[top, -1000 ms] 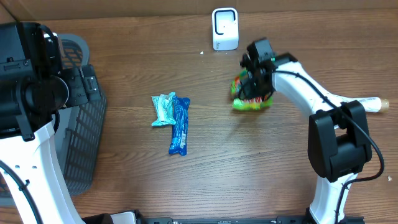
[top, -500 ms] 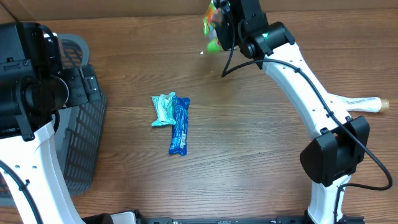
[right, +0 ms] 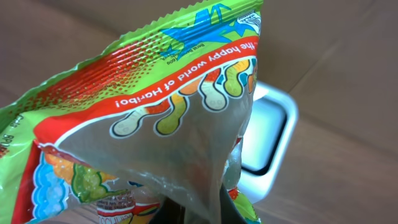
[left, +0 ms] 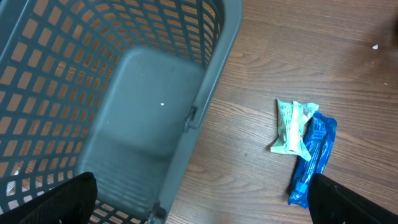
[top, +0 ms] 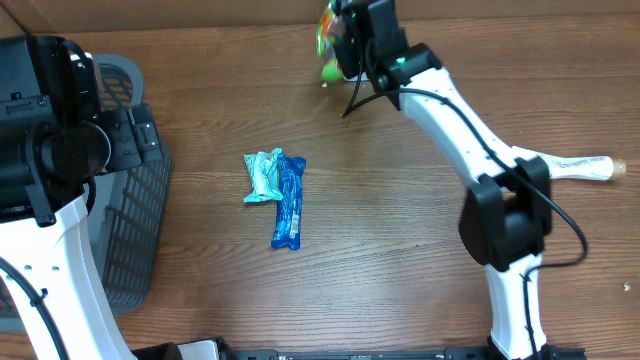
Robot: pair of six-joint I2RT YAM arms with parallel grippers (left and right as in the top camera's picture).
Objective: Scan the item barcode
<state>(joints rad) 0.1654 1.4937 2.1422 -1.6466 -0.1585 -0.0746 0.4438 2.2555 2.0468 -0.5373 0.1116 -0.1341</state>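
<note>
While the right fingers (right: 183, 214) clench one edge of the candy bag (right: 155, 124), the bag is held up off the tabletop (top: 400, 230), just in front of the white scanner (right: 270, 140). The left fingers (left: 65, 199) are spread wide, grasping nothing, above the grey basket (left: 211, 81). A blue packet (top: 290, 205) and a pale green packet (top: 263, 177) lie touching mid-tabletop.

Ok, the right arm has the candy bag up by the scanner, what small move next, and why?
Probably turn the candy bag so its barcode faces the scanner. The right gripper is shut on the bag, which hangs in front of the scanner in the wrist view, and no barcode clearly shows on the side seen.
</note>
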